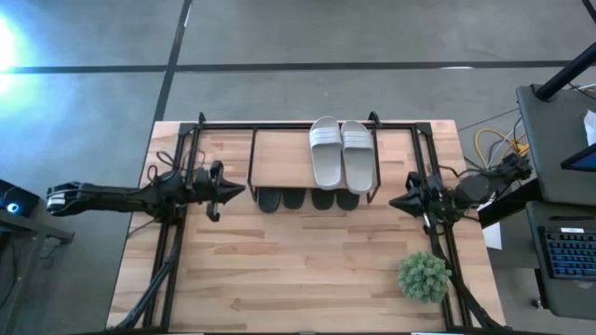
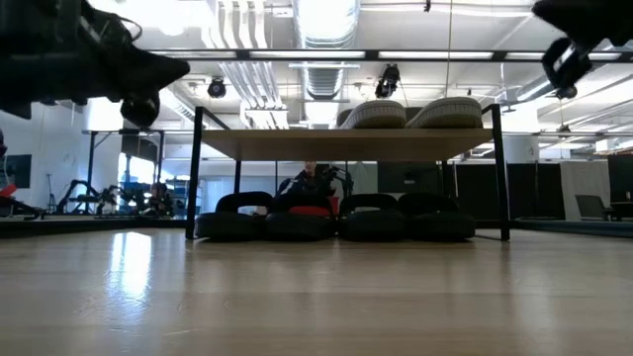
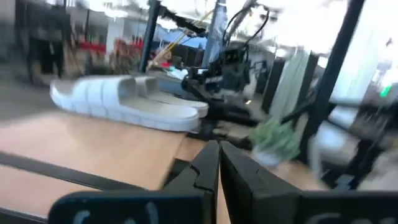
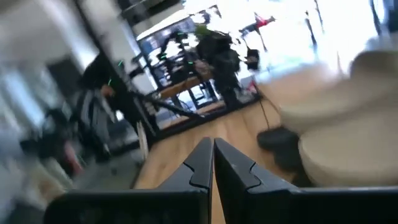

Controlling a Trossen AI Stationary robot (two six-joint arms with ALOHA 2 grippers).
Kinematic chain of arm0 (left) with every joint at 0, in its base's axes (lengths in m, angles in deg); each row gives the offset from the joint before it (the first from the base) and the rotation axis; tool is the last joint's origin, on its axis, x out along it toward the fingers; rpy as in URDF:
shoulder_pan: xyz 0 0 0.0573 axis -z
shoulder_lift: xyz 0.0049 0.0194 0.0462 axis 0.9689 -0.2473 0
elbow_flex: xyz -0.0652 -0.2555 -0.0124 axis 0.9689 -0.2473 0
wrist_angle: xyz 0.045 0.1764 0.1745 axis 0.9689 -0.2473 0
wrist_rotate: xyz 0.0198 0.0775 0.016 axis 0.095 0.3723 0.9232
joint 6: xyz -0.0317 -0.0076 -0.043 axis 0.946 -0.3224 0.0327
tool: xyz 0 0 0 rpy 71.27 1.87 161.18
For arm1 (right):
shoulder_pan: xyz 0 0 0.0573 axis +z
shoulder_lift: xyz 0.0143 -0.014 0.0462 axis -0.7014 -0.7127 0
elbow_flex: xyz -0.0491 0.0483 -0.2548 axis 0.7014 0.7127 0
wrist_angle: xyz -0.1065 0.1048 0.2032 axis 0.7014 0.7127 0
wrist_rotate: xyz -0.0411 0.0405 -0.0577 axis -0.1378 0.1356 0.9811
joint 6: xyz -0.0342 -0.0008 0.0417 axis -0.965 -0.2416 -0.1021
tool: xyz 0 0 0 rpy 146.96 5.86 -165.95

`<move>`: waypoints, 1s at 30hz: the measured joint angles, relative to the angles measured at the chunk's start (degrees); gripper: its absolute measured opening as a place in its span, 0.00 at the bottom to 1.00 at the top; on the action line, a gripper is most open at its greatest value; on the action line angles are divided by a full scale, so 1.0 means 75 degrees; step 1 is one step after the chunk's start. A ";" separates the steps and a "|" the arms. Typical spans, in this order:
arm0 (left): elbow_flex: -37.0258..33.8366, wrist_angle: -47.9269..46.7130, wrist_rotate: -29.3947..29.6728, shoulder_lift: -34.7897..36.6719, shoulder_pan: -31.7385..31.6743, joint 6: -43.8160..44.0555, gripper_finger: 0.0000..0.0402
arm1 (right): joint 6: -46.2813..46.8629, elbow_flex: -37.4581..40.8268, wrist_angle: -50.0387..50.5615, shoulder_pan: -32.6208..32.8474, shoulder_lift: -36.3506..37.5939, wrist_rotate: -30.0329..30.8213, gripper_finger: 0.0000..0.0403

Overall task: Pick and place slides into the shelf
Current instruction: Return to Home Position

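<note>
The shelf [image 1: 279, 154] stands at the table's far middle. Two light grey-white slides [image 1: 342, 154] lie side by side on its plank top, also seen in the left wrist view [image 3: 124, 102]. Several dark slides [image 1: 307, 199] sit in a row under it on the table, seen in the low view [image 2: 336, 220]. My left gripper [image 1: 237, 191] hovers shut and holding nothing, left of the shelf [image 3: 219, 155]. My right gripper [image 1: 393, 203] hovers shut and holding nothing, right of the shelf [image 4: 212, 152].
A small green potted plant [image 1: 425, 276] stands near the table's right near corner. Black arm-mount frames run along both table sides [image 1: 168, 251]. A desk with a keyboard [image 1: 568, 251] is off the table's right. The wooden tabletop [image 1: 298, 270] spreads before the shelf.
</note>
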 joint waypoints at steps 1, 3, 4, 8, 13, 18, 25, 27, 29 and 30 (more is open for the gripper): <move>-0.0071 -0.0034 0.0000 0.0117 0.0000 -0.0469 0.00 | -0.0634 -0.0011 -0.0046 0.0000 0.0019 -0.0182 0.02; -0.0154 -0.0079 0.0009 0.0329 0.0000 -0.0871 0.00 | -0.1366 -0.0107 0.0046 0.0000 0.0093 -0.0527 0.02; -0.0185 -0.0091 0.0035 0.0451 -0.0003 -0.0859 0.00 | -0.1602 -0.0134 0.0088 0.0000 0.0174 -0.0646 0.02; -0.0193 -0.0932 0.0127 0.0949 -0.0003 -0.0807 0.00 | -0.2256 0.0018 0.0264 0.0000 0.0709 -0.0945 0.02; -0.0196 -0.2472 0.0600 0.1600 -0.0003 -0.0662 0.00 | -0.3267 0.0316 0.0198 0.0000 0.1065 -0.1034 0.02; -0.0172 -0.3512 0.1233 0.2319 -0.0005 -0.0729 0.00 | -0.4012 0.0627 0.0195 0.0000 0.1068 -0.1167 0.02; 0.0041 -0.5196 0.1074 0.3101 -0.0003 -0.0679 0.00 | -0.4024 0.1044 0.0203 0.0000 0.1065 -0.1166 0.02; 0.0046 -0.5206 0.1046 0.3182 -0.0003 -0.0725 0.00 | -0.3955 0.1132 0.0175 0.0000 0.1068 -0.1166 0.02; 0.0047 -0.5222 0.1043 0.3214 -0.0003 -0.0720 0.00 | -0.3930 0.1227 0.0170 0.0000 0.1071 -0.1173 0.02; 0.0049 -0.5227 0.1043 0.3246 -0.0003 -0.0717 0.00 | -0.3894 0.1273 0.0190 -0.0005 0.1071 -0.1192 0.02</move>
